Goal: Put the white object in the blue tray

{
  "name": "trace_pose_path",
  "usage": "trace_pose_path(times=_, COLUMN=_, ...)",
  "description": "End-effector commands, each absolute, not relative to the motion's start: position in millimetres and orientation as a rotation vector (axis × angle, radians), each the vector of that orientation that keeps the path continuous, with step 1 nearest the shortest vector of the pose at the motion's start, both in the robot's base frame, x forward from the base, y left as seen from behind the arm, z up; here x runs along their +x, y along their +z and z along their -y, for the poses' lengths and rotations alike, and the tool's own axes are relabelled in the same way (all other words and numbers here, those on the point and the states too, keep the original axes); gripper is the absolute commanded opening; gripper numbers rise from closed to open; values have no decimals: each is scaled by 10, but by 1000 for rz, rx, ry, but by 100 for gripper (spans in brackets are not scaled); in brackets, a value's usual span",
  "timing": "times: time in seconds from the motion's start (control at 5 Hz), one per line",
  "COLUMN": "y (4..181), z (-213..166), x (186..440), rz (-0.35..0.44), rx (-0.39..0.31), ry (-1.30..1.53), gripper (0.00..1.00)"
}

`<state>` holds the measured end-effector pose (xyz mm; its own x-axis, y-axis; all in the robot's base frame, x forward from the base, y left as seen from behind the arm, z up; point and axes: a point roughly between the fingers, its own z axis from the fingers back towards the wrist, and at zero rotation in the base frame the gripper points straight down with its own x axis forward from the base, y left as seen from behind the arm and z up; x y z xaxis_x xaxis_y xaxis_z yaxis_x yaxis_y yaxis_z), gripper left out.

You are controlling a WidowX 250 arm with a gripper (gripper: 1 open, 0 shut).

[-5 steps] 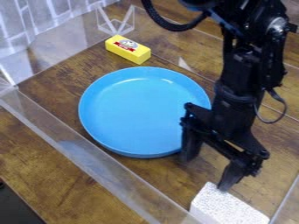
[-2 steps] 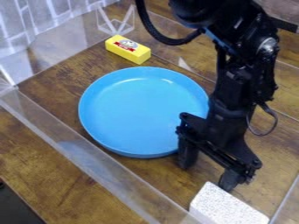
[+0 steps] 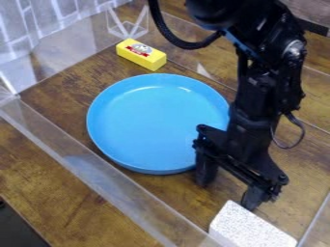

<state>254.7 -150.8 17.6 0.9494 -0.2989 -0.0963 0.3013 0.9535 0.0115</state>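
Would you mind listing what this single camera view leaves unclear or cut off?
- White block: cut off by the bottom edge; its full shape is unseen.
- Blue plate: the rim at right is hidden behind the gripper.
- Yellow block: label print too small to read.
- Arm: upper part cut off by the top edge.

Open gripper (image 3: 234, 185) low between blue tray (image 3: 154, 121) and white object (image 3: 257, 229).

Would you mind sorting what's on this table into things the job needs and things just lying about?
Needed:
- white block
- blue plate
- end effector, open, beside the plate

Lying about:
- yellow block with red label
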Motion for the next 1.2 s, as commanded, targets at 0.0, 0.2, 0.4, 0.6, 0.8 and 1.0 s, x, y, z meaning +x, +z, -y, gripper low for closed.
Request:
trace_pose_path(times=0.0, y=308, z=1633, x=2384, rz=-119, rx=28, ry=-363, gripper=100)
trace_pose_path(times=0.2, y=314, z=1675, x=2392, rz=-127, rx=23, ry=-366, gripper=100)
trace_pose_path(times=0.4, y=283, z=1714, x=2400, rz=-135, rx=17, ry=-368, gripper=100)
trace_pose_path(times=0.6, y=279, z=1755, x=2408, rz=-143, rx=10, ry=-371, gripper=100)
trace_pose_path(times=0.8, y=269, z=1792, x=2417, rz=-151, rx=5, ry=-374, gripper=100)
trace_pose_path(times=1.0, y=261, z=1826, x=2426, rz=-164, rx=1, ry=-378, gripper=100)
